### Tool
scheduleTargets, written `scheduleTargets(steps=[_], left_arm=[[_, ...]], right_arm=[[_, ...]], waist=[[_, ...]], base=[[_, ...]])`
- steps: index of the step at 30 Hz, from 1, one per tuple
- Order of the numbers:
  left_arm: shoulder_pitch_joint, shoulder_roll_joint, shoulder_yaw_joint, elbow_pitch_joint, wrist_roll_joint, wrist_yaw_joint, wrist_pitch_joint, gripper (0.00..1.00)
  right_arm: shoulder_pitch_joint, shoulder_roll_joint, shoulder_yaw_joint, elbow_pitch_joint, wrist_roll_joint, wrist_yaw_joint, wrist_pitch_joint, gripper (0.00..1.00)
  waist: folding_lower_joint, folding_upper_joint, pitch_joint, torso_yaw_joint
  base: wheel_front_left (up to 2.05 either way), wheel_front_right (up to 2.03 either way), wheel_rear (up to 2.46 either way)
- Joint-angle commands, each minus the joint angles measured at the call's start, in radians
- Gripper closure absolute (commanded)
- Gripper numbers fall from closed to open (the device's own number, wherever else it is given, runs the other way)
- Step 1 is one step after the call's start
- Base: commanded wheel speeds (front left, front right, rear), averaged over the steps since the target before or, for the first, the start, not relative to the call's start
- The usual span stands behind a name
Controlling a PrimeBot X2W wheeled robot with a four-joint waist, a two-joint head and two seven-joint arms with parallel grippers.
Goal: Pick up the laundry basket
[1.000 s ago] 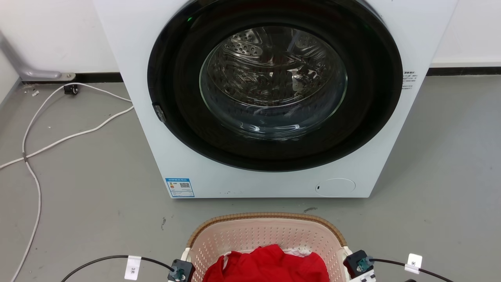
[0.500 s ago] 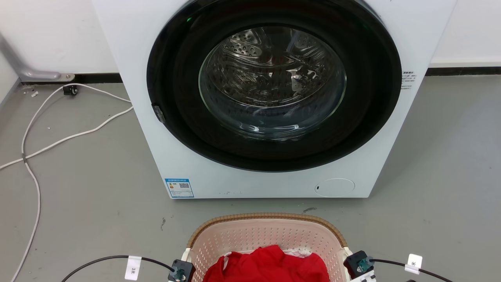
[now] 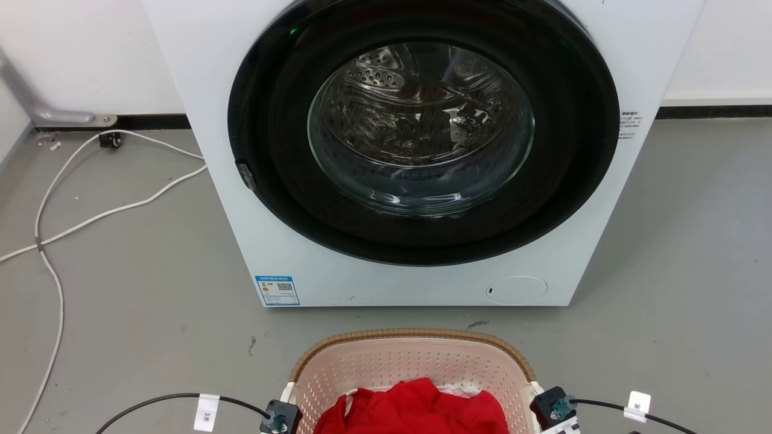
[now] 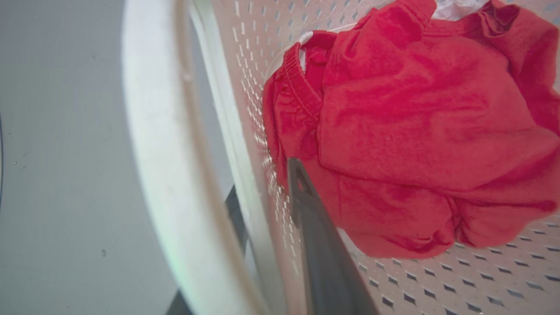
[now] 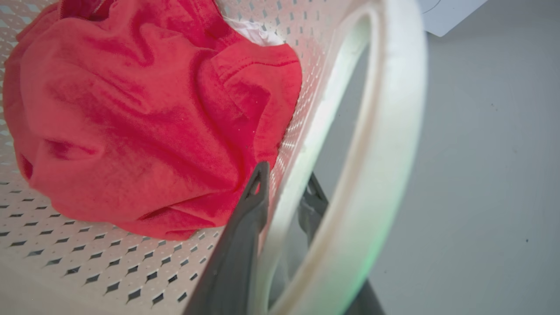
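At the far left a white cord (image 3: 108,211) trails in loose curves over the smooth grey floor (image 3: 139,313), which carries a few small dark specks. Next to it stands the washing machine (image 3: 205,120), boxy and white-fronted, with a glossy black round door ring. Its bulging glass window (image 3: 422,181) shows the dimpled steel drum (image 3: 386,72), and a small blue label (image 3: 277,290) is stuck low on its front. The laundry basket (image 3: 410,361) sits just in front of the machine, apart from it, at the bottom middle of my head view. It is cream-pink plastic with rounded corners and walls pierced by rows of little slots. A brown woven-look band runs along the rim, and there are thick, smooth white loop handles at the sides. Inside lies a crumpled red garment (image 3: 416,413) of soft knit with a ribbed hem, and a bit of white cloth (image 3: 461,389) shows behind it. My left end effector (image 4: 262,177) is at the basket's left side, clenched on the perforated wall. One dark finger (image 4: 315,236) runs down the inside just beside the red fabric, and the other lies outside, between the wall and the left handle (image 4: 153,166). My right end effector (image 5: 286,173) grasps the right wall in the same way. Its inner finger is close to the garment, and its outer one is within the loop of the right handle (image 5: 393,140).
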Motion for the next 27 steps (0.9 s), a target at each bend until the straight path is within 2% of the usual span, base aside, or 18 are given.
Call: scheduleTargets(steps=[1, 27], left_arm=[[0.002, 0.027, -0.003, -0.003, 0.001, 0.000, -0.006, 1.00], [0.004, 0.036, -0.034, -0.003, -0.024, 0.005, -0.008, 1.00]], right_arm=[[0.011, -0.025, 0.011, 0.006, -0.006, 0.003, 0.002, 1.00], [0.011, -0.023, 0.029, 0.006, 0.017, 0.003, 0.001, 1.00]], waist=[[-0.0001, 0.0000, 0.000, 0.000], [-0.0001, 0.0000, 0.000, 0.001]], base=[[0.00, 0.00, 0.00], [0.00, 0.00, 0.00]])
